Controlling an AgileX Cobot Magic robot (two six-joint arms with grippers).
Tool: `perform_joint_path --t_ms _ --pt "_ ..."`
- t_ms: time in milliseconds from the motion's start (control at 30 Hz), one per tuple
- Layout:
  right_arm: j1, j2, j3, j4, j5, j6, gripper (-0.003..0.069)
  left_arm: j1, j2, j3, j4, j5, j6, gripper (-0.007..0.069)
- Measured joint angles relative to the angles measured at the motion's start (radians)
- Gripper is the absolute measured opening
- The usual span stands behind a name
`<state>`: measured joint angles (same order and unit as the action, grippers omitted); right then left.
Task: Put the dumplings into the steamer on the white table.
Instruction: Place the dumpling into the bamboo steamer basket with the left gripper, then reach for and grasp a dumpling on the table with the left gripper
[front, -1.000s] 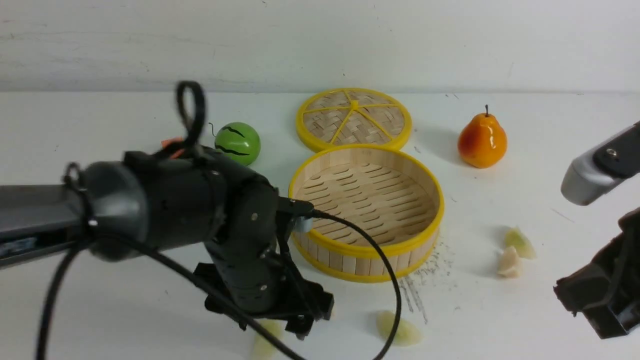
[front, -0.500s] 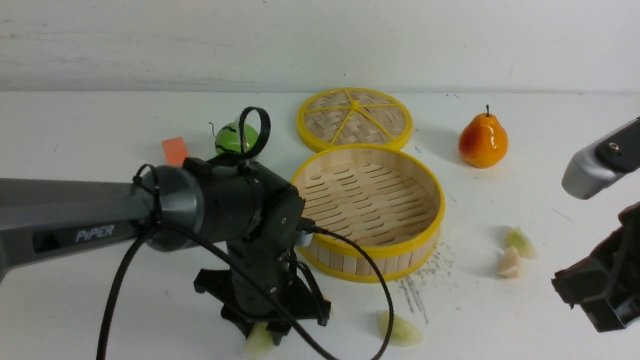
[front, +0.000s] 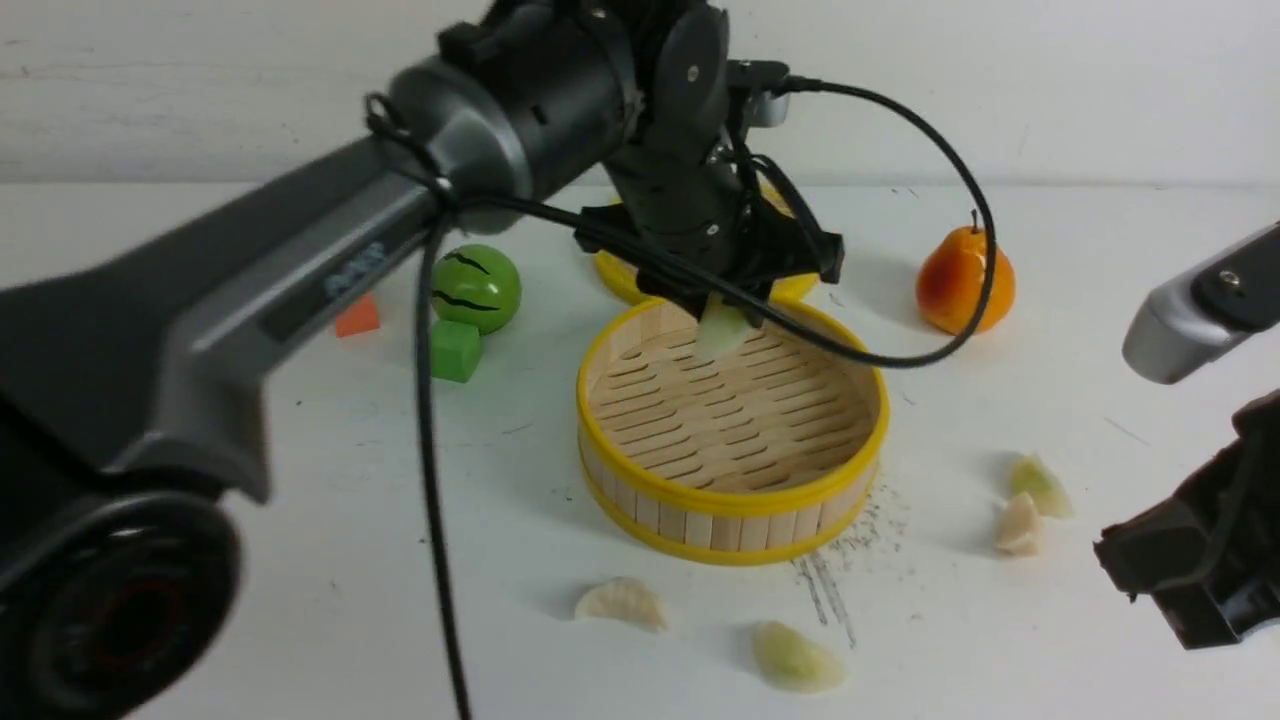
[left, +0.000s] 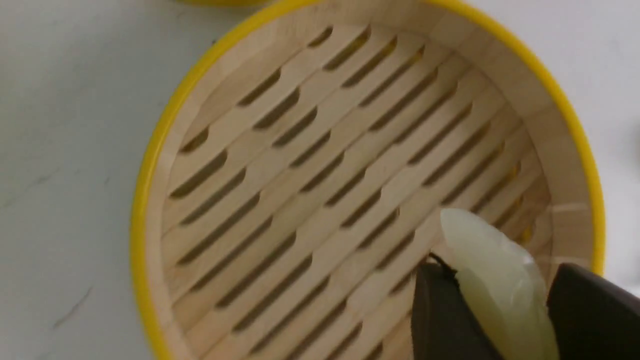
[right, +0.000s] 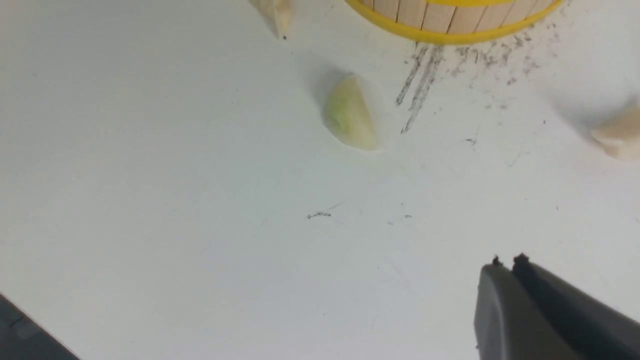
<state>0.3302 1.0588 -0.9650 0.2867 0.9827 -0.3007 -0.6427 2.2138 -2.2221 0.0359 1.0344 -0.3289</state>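
White table (front: 250, 560) w/ steamer (front: 735, 515), lid (front: 615, 278), pear (front: 960, 285), melon (front: 477, 287), green cube (front: 456, 350), orange block (front: 357, 318) & 4 loose dumplings (front: 622, 603) (front: 795, 657) (front: 1018, 525) (front: 1038, 483).

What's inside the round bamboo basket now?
Nothing visible lies in the steamer: its slatted floor shows bare. The left gripper holds one dumpling above it. That dumpling and the fingers cover a small patch of floor in the left wrist view.

Steamer (front: 700, 525) floor lies open beneath the left gripper (front: 722, 322); lid (front: 612, 275) crowds its far rim; green ball (front: 476, 287) and cube (front: 456, 350) stand left; pear (front: 965, 285) far right; 4 dumplings (front: 622, 603) dot the near and right white table (front: 300, 560).
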Motion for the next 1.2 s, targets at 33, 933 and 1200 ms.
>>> perform_joint_path --t_ms 33,933,1200 --pt "0.0 0.0 0.0 0.0 0.0 0.0 0.0025 0.0 0.041 -0.043 -0.001 0.0 -0.002 0.0265" --pt "0.0 0.0 0.0 0.001 0.009 0.0 0.006 0.0 0.005 -0.312 0.004 0.209 0.069 0.055" --pt "0.0 0.0 0.0 0.001 0.002 0.0 0.0062 0.0 -0.314 -0.001 -0.012 0.209 0.111 0.055"
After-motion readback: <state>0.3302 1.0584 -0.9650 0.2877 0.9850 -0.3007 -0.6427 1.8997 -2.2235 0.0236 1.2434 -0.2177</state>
